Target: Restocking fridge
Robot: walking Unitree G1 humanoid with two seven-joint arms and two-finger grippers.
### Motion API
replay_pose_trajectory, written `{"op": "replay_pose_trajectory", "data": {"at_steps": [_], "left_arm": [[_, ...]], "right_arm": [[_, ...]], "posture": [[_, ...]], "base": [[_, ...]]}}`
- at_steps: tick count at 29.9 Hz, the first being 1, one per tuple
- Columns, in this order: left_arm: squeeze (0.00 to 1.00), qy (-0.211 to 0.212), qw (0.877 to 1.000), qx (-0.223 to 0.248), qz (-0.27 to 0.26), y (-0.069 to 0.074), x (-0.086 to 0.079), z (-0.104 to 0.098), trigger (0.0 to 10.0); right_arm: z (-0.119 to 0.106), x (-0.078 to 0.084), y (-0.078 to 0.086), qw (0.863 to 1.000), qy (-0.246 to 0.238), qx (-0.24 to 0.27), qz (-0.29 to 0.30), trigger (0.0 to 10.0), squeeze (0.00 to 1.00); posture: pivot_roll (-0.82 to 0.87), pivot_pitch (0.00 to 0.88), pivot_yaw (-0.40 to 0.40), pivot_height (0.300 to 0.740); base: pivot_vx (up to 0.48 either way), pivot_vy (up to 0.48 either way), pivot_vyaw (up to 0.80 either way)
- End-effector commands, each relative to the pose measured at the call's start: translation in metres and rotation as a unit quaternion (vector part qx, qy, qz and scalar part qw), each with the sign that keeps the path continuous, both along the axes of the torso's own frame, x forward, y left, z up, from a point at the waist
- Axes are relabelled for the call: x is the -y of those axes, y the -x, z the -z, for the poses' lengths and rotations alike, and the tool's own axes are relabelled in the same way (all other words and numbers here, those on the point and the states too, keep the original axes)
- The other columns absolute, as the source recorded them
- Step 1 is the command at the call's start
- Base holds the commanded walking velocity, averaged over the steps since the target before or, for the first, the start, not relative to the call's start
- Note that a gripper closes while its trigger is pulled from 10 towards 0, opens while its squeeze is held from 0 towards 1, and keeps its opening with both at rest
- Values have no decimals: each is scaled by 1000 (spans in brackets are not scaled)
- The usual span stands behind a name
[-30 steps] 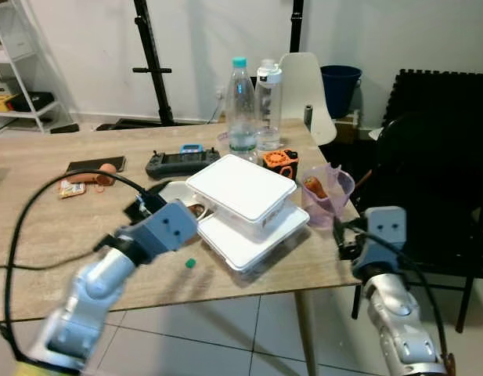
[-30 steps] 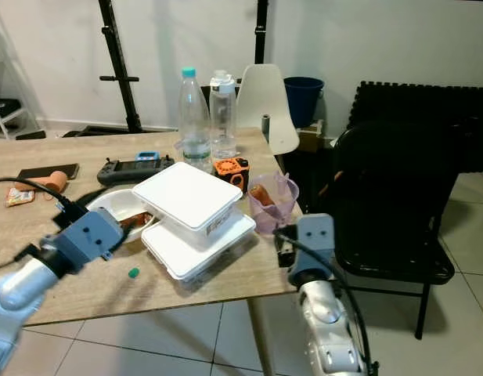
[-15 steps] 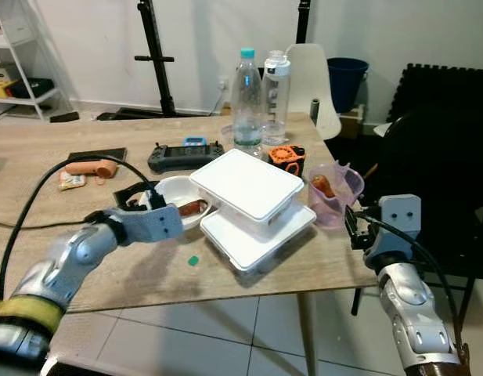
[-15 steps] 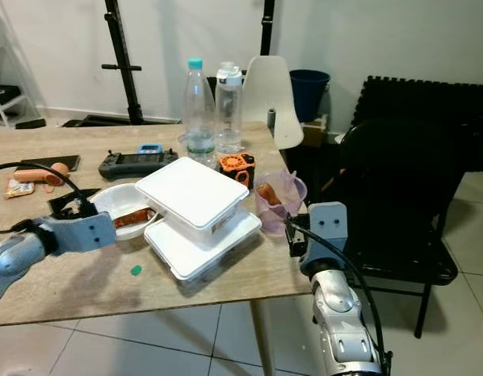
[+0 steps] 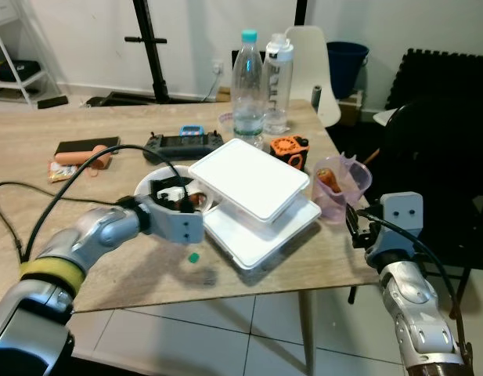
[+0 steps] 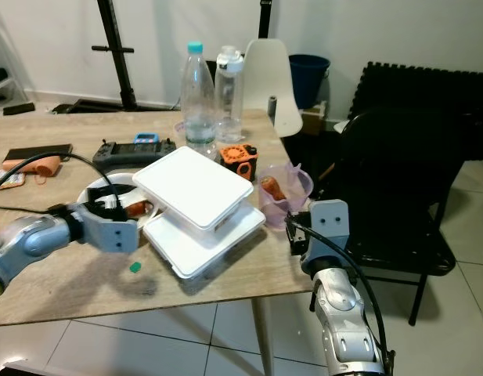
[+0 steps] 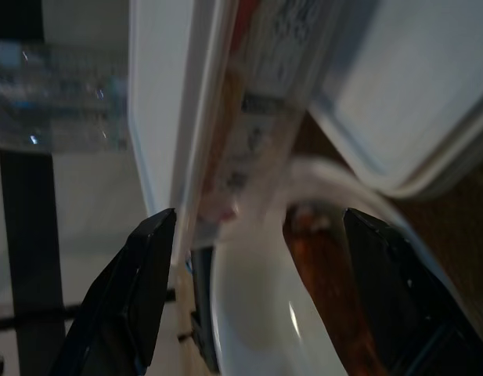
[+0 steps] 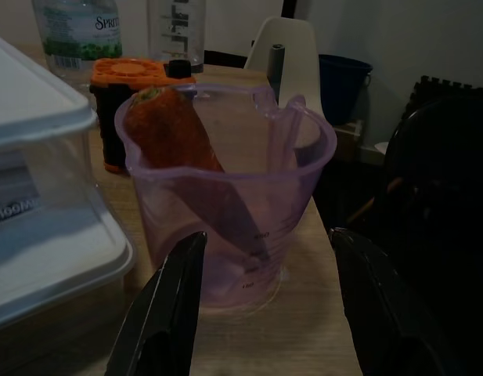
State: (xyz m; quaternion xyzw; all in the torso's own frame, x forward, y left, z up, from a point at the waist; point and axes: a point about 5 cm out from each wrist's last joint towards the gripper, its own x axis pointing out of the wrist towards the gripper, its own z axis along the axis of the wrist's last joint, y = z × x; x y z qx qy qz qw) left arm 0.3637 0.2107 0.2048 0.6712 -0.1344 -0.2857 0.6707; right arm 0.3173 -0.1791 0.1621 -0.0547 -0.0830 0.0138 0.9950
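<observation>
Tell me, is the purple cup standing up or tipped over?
Standing up. The purple cup sits flat on the table with its open rim on top, and a carrot leans inside it.

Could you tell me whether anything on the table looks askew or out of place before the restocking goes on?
Yes: the upper white container sits skewed on the lower white container, turned and overhanging toward the white bowl. A carrot stands tilted in the purple measuring cup, and a small green scrap lies on the table.
</observation>
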Motion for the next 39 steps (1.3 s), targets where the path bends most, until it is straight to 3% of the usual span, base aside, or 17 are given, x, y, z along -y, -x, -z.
{"op": "replay_pose_trajectory", "data": {"at_steps": [1,6,16,24,32,33,39], "left_arm": [[0,-10,1000,5,25,-2,13,6,10000],[0,-16,998,45,30,-9,20,-1,10000],[0,-41,997,45,36,-13,25,4,10000],[0,-128,990,57,20,-21,23,12,10000],[0,-99,991,82,24,-25,32,1,10000],[0,-72,992,100,30,-27,40,-6,10000],[0,-22,993,112,39,-28,51,-14,10000]], "right_arm": [[-1,-2,3,1000,-3,0,-3,10000,0],[0,-6,2,1000,-8,0,-5,10000,0],[0,-12,2,1000,-15,0,-11,10000,0],[1,-16,5,1000,-17,-4,-16,10000,0],[4,-16,8,1000,-17,-11,-16,10000,0],[4,-17,8,1000,-16,-11,-17,10000,0],[4,-17,9,1000,-15,-11,-16,10000,0]], "posture": [[-100,173,-19,736],[-97,172,-13,736],[-90,171,-15,736],[-82,192,-16,736],[-84,198,-16,736],[-92,197,-16,736],[-96,195,-16,736]], "base": [[0,0,0],[0,0,0],[0,0,0],[0,0,0],[0,0,0],[0,0,0],[0,0,0]]}}
